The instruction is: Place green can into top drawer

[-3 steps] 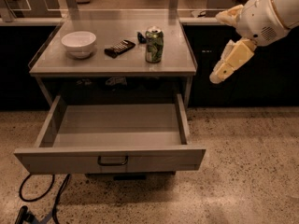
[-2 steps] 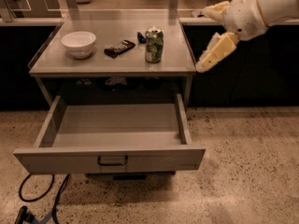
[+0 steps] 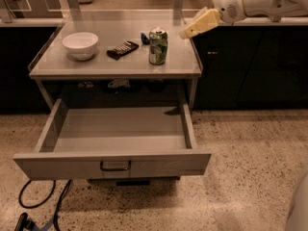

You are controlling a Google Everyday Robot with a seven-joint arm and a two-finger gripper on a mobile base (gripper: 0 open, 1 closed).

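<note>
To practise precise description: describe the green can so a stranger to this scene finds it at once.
Find the grey table above the open top drawer. On its right half, left of the claw hovering off the table's right edge, stands the green can. It alone is upright, green and silver-topped, unlike the white bowl and flat black object.

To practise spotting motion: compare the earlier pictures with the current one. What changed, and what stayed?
The gripper moved up and left, from beside the right edge of the table to just above-right of the green can. Nothing was grasped or released. The green can, white bowl and dark flat object stayed on the table; the top drawer stayed open and empty.
</note>
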